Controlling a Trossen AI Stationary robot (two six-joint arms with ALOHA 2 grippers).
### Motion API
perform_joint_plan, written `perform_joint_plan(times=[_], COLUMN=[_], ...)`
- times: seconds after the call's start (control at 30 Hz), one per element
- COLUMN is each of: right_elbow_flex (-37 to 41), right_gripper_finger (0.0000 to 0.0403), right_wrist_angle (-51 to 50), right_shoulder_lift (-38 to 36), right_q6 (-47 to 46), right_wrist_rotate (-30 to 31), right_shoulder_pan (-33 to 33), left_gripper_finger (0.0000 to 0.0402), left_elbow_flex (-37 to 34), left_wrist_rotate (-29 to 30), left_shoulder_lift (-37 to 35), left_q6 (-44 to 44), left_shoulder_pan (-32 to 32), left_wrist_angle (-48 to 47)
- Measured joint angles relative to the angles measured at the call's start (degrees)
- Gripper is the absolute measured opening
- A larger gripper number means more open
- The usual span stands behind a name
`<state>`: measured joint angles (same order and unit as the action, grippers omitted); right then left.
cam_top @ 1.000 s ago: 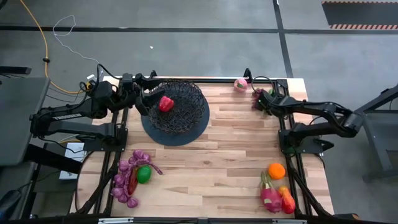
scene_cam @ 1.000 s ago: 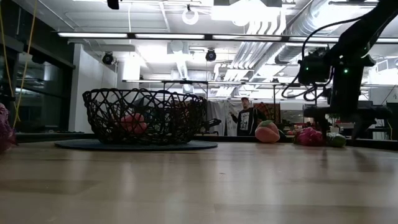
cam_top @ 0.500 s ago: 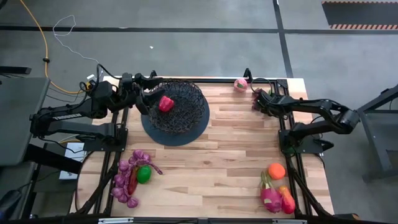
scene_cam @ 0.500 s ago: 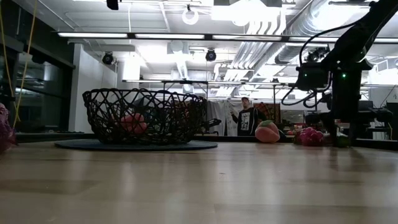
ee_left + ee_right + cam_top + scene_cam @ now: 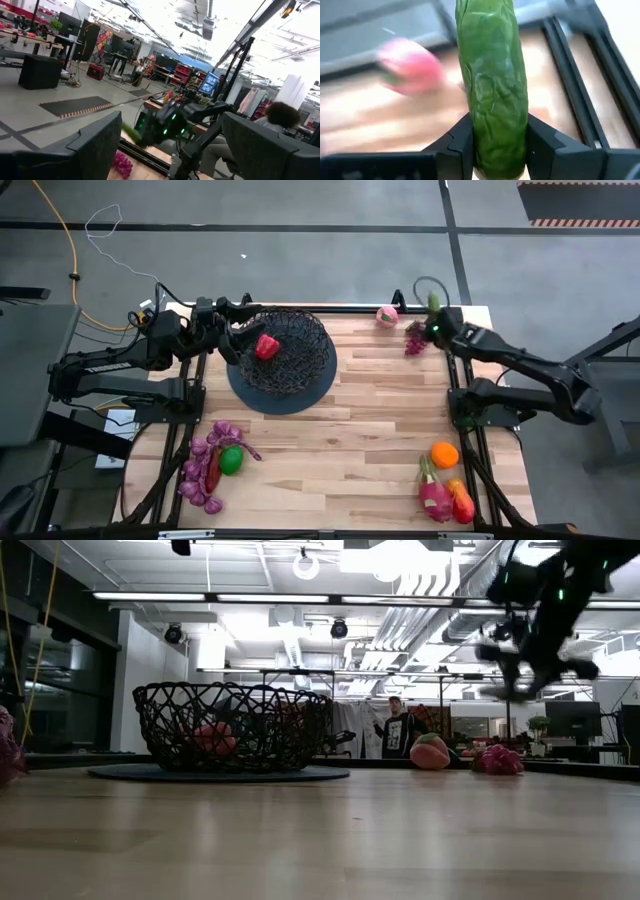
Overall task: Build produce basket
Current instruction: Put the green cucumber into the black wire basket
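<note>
The basket (image 5: pixel 283 360), a black wire bowl, stands on its dark round base at the table's far left, also in the low view (image 5: pixel 232 728). A red fruit (image 5: pixel 266 346) lies inside it. My left gripper (image 5: pixel 235 332) hovers open at the basket's left rim. My right gripper (image 5: pixel 437 320) is raised over the far right corner, shut on the green cucumber (image 5: pixel 492 75). A pink peach (image 5: pixel 386 315) and a purple grape bunch (image 5: pixel 414 338) lie on the table beside it. My right gripper pinches the cucumber between its two fingers (image 5: pixel 462 142), at a spot near one end (image 5: pixel 492 145). The rest of the cucumber sticks out ahead of the fingers, toward the far edge (image 5: pixel 433 302). It is lifted clear of the table.
A string of purple onions, a green lime (image 5: pixel 231 461) and a red piece lie at the near left. An orange (image 5: pixel 444 454), a pink fruit (image 5: pixel 433 495) and a red-orange mango (image 5: pixel 461 502) lie at the near right. Bare wood spans the table's middle. A person (image 5: pixel 397 727) stands in the room behind.
My right gripper has risen from the table at the far right corner and shifted toward the far edge, carrying the cucumber up clear of the wood. The grapes and peach stay where they were. My left arm has kept still.
</note>
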<state>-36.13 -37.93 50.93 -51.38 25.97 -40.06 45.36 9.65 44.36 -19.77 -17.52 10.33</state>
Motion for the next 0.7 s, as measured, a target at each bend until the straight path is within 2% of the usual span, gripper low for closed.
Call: perform_joint_plan(times=[0.1, 0.27, 0.4, 0.7], right_elbow_flex=[-4.1, -7.3, -7.1, -7.0], right_gripper_finger=[0.0103, 0.0106, 0.011, 0.0113], right_wrist_angle=[4.3, 18.7, 32.3, 52.3], right_shoulder_lift=[-2.7, -3.3, -1.3, 7.2], right_q6=[7.3, 14.4, 17.4, 23.1], right_wrist_rotate=[-1.3, -9.5, -14.6, -18.3], right_shoulder_pan=[2.5, 8.2, 14.7, 29.1], left_gripper_finger=[0.033, 0.033, 0.033, 0.033], left_elbow_flex=[0.0, 0.0, 0.0, 0.0], left_wrist_rotate=[0.0, 0.0, 0.0, 0.0], left_shoulder_lift=[0.0, 0.0, 0.0, 0.0], left_q6=[0.0, 0.0, 0.3, 2.4], left_shoulder_pan=[0.0, 0.0, 0.0, 0.0], left_wrist_angle=[-0.1, -0.2, -0.2, -0.2])
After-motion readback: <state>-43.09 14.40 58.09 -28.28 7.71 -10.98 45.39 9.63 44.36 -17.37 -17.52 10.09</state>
